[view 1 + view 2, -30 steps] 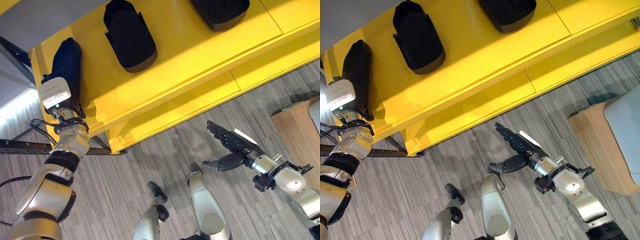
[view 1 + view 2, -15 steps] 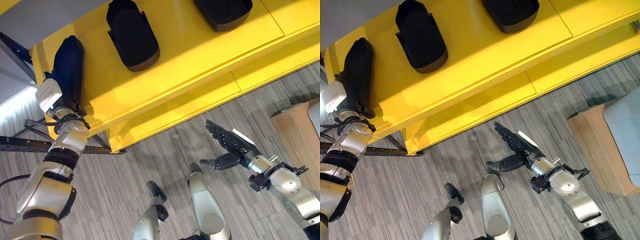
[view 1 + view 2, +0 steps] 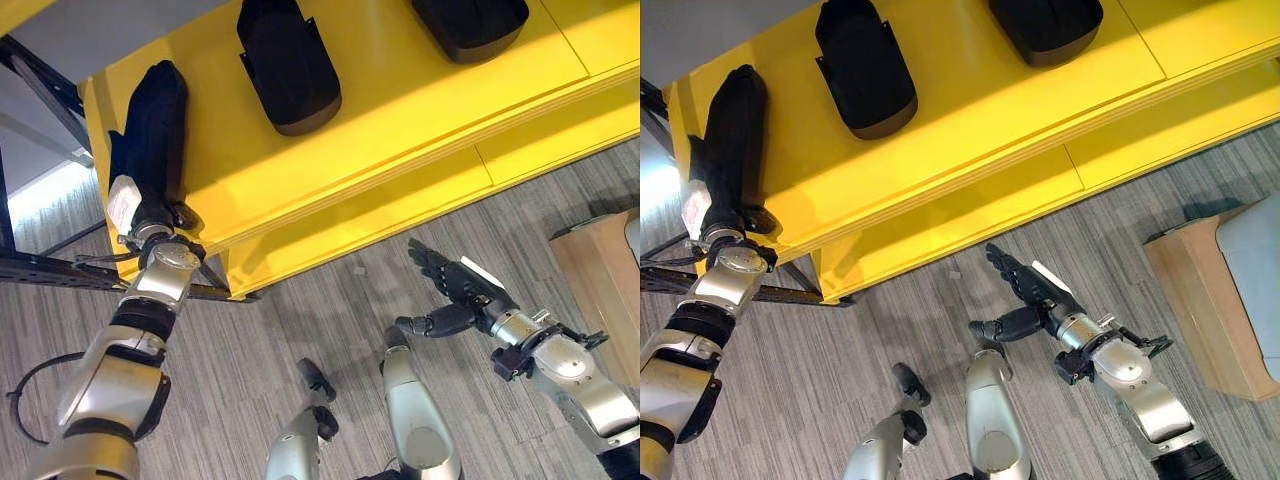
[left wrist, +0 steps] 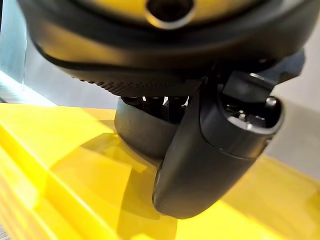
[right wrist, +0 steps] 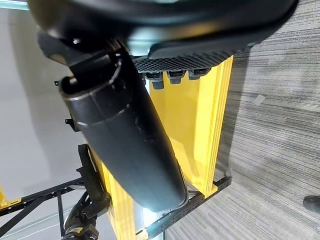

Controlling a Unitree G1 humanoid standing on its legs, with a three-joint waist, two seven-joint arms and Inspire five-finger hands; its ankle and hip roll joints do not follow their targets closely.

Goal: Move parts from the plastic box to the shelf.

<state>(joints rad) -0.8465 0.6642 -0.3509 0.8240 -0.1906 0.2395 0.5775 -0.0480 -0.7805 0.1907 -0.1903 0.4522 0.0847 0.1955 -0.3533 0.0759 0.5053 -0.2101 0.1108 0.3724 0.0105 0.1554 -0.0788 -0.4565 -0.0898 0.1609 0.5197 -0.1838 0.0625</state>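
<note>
1. at the near corner of the yellow shelf (image 3: 400, 110), the left hand (image 3: 135, 210) sits at the base of a long black part (image 3: 155, 120) lying on the shelf top.
2. whether its fingers are clamped on that part or slack cannot be told — the left wrist view shows its thumb (image 4: 210, 150) in front of a dark part (image 4: 137, 127), the fingers hidden.
3. two more black parts (image 3: 290, 60) rest farther along the shelf, well apart from the left hand.
4. the right hand (image 3: 455, 295) hangs low over the floor, fingers straight and spread, holding nothing.
5. judged step: picking this part up — next the hand would need to have a firm hold and lift it off the shelf.
</note>
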